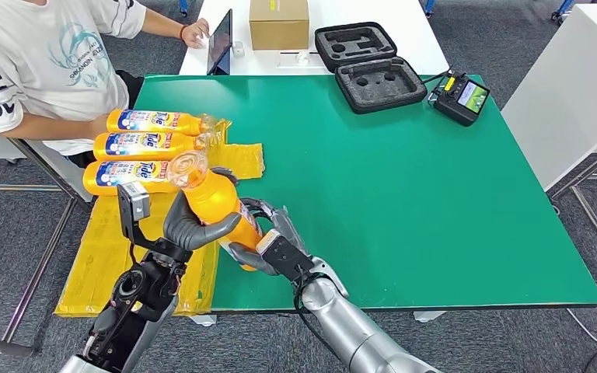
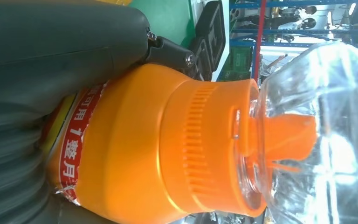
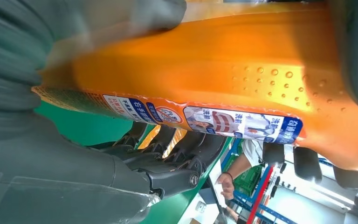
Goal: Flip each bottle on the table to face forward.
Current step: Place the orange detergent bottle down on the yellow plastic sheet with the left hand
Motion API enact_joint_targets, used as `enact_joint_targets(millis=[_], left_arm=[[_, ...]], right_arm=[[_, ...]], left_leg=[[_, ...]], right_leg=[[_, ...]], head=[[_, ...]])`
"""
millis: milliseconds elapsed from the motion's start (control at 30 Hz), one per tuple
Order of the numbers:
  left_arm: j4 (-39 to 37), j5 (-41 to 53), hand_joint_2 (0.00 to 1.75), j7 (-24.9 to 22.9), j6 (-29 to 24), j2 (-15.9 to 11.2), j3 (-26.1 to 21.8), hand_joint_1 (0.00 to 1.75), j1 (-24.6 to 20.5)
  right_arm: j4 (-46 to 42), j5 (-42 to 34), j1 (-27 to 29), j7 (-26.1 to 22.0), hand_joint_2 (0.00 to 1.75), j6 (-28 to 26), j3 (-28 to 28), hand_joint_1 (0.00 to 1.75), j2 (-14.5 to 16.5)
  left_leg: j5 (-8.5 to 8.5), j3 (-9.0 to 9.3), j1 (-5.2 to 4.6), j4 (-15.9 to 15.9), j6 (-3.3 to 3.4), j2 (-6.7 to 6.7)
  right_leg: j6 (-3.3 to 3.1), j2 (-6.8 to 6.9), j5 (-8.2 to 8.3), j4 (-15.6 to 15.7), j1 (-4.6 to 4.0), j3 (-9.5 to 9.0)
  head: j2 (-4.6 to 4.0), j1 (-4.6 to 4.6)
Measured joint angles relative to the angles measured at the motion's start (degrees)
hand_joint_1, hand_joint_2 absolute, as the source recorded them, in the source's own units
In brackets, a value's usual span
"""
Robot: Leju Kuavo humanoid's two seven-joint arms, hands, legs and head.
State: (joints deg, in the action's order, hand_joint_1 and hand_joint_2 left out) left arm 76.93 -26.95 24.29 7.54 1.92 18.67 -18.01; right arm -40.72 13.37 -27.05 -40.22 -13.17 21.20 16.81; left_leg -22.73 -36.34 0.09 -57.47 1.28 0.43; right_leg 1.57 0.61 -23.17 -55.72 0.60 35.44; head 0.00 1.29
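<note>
Fingers (image 1: 202, 230) of the left hand (image 1: 190, 225) wrap the upper part of an orange plastic detergent bottle with a clear cap (image 1: 214, 203), and we note the right hand (image 1: 268, 245) closed around the lower end of the same bottle, its dark fingers curled over the far side. Both hands hold it above the near left part of the green table surface (image 1: 404, 194).

We record the table as a flat green top filling the centre of the head view, with a grey carpeted floor (image 1: 8, 233) around it. A yellow padded sheet (image 1: 101, 256) lies over the table's left edge. On it, in the left of the frame, three orange label-up bottles (image 1: 151, 145) lie side by side, long axes running left to right, caps to the right. A person in a white printed shirt (image 1: 39, 62) sits at upper left. A white table (image 1: 389, 23) beyond carries a cardboard box (image 1: 278, 23) and an open black foam-lined case (image 1: 369, 66); a black handheld controller (image 1: 462, 97) rests at the green table's far right.

Both arms enter from the bottom of the frame, converging at lower centre. The held bottle is tilted, its long axis running from lower right to upper left, cap uppermost and pointing toward the row of bottles. In the left wrist view the ribbed orange collar (image 2: 205, 149) and clear cap (image 2: 317, 130) show plainly.
</note>
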Motion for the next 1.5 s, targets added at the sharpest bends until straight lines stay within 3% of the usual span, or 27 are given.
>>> enact_joint_targets(millis=[67, 133, 200, 333, 567, 633, 733, 833, 1033, 1100, 1167, 1233, 1333, 1467, 1500], left_arm=[[0.0, 0.3, 1.75, 0.1, 0.0, -0.1, 0.2, 1.75, -0.3], [0.0, 0.7, 1.75, 0.3, -0.2, -0.3, 0.5, 1.75, -0.5], [0.0, 1.4, 1.75, 0.8, -1.2, -0.3, 0.9, 1.75, -0.6], [0.0, 4.2, 1.75, 3.2, -5.9, -0.4, 1.0, 1.75, -0.5], [0.0, 13.5, 1.75, 9.9, -18.8, -1.2, -3.2, 1.75, -0.3], [0.0, 15.7, 1.75, 11.3, -21.8, -1.3, -4.5, 1.75, 0.1], [0.1, 19.6, 1.75, 13.7, -27.1, -1.4, -7.5, 1.75, 1.0], [0.2, 21.1, 1.75, 14.6, -29.2, -1.5, -10.4, 1.75, 1.8], [-1.1, 19.5, 1.75, 13.9, -28.6, -1.9, -15.5, 1.75, 1.2], [-2.6, 26.3, 1.75, 13.3, -32.3, -2.7, -16.6, 1.75, -0.6], [-4.8, 38.7, 1.75, 10.6, -36.2, -4.2, -16.6, 1.75, -2.8], [-7.4, 50.1, 1.75, 6.5, -37.0, -5.9, -16.1, 1.75, -5.1], [-10.4, 56.6, 1.75, 3.3, -36.7, -7.5, -15.5, 1.75, -7.7], [-12.5, 58.2, 1.75, 2.4, -36.7, -8.2, -14.8, 1.75, -9.3], [-13.0, 59.4, 1.75, 1.8, -36.3, -8.4, -14.5, 1.75, -9.5]], right_arm=[[0.0, 0.1, 0.0, 0.0, 1.75, -0.1, -0.1, 0.87, 0.0], [0.0, 0.5, 0.0, -0.1, 0.87, -0.3, -0.1, 0.00, 0.0], [0.0, 0.9, 0.0, 0.0, 0.00, -0.8, 0.0, 0.00, 0.2], [-1.8, 0.5, 0.2, 0.1, 0.00, -2.6, 0.0, 0.00, 0.4], [-14.2, -0.6, 3.8, 0.1, 0.00, -5.9, 0.0, 0.00, -1.2], [-18.9, 0.0, 5.4, 0.1, 0.00, -8.9, 0.2, 0.00, -1.7], [-28.0, 2.0, 8.2, 0.1, 0.00, -17.7, 1.7, 0.00, -3.3], [-35.1, 3.5, 10.1, 0.0, 0.00, -22.6, 3.6, 0.00, -4.8], [-44.2, 5.5, 12.0, 0.0, 0.00, -26.2, 6.9, 0.00, -6.1], [-45.9, 3.0, 12.0, 0.0, 0.00, -26.1, 8.4, 0.00, -6.3], [-47.1, 0.5, 12.1, 0.0, 0.00, -25.6, 9.4, 0.00, -6.4], [-47.6, -1.1, 12.2, 0.0, 0.00, -24.6, 9.7, 0.00, -6.4], [-47.8, -2.1, 12.3, 0.0, 0.00, -23.6, 9.8, 0.00, -6.4], [-47.9, -2.4, 12.3, 0.1, 1.75, -23.3, 9.8, 0.00, -6.4], [-47.9, -2.7, 12.3, 0.0, 1.75, -23.0, 9.8, 0.00, -6.4]], left_leg=[[0.00, 0.00, 0.00, 0.0, 0.00, 0.00], [0.00, 0.00, 0.00, 0.0, 0.00, 0.00], [0.00, -0.01, 0.00, 0.0, 0.00, 0.00], [0.00, -0.01, 0.00, 0.0, 0.00, 0.00], [0.00, -0.01, 0.01, 0.0, 0.00, -0.01], [0.00, -0.02, 0.01, 0.0, 0.00, -0.02], [-0.02, -0.03, 0.00, 0.0, -0.01, 0.00], [-0.04, -0.03, 0.00, 0.0, -0.02, 0.01], [-0.02, -0.06, 0.01, 0.0, -0.03, 0.03], [0.01, -0.05, 0.02, 0.0, -0.05, 0.03], [0.03, -0.03, 0.03, 0.0, -0.07, 0.03], [0.05, -0.02, 0.04, 0.0, -0.09, 0.03], [0.06, -0.02, 0.07, 0.0, -0.10, 0.03], [0.06, -0.03, 0.06, 0.0, -0.10, 0.03], [0.05, -0.03, 0.05, 0.0, -0.10, 0.03]], right_leg=[[0.00, 0.00, 0.00, 0.0, 0.00, 0.00], [0.00, 0.00, 0.00, 0.0, 0.00, 0.00], [0.00, 0.00, 0.00, 0.0, 0.00, 0.00], [0.00, 0.00, 0.00, 0.0, 0.00, 0.00], [-0.01, 0.02, -0.01, 0.0, -0.01, 0.01], [-0.01, 0.02, -0.01, 0.0, -0.01, 0.00], [0.00, -0.02, -0.01, 0.0, 0.00, 0.02], [0.00, -0.04, -0.02, 0.0, 0.00, 0.05], [-0.01, -0.06, -0.01, 0.0, -0.01, 0.09], [-0.02, -0.07, 0.00, 0.0, -0.01, 0.10], [-0.02, -0.06, 0.00, 0.0, -0.01, 0.09], [-0.03, -0.05, 0.00, 0.0, -0.02, 0.08], [-0.03, -0.06, 0.01, 0.0, -0.04, 0.07], [-0.03, -0.07, 0.01, 0.0, -0.02, 0.08], [-0.02, -0.06, 0.01, 0.0, -0.02, 0.08]], head=[[0.00, 0.00], [0.00, 0.01], [0.00, 0.01], [0.00, -0.01], [0.00, -0.01], [0.00, -0.01], [0.00, -0.02], [0.00, -0.01], [0.00, -0.01], [0.00, -0.02], [0.00, -0.01], [0.00, 0.00], [0.00, -0.01], [0.00, -0.02], [0.00, -0.02]])
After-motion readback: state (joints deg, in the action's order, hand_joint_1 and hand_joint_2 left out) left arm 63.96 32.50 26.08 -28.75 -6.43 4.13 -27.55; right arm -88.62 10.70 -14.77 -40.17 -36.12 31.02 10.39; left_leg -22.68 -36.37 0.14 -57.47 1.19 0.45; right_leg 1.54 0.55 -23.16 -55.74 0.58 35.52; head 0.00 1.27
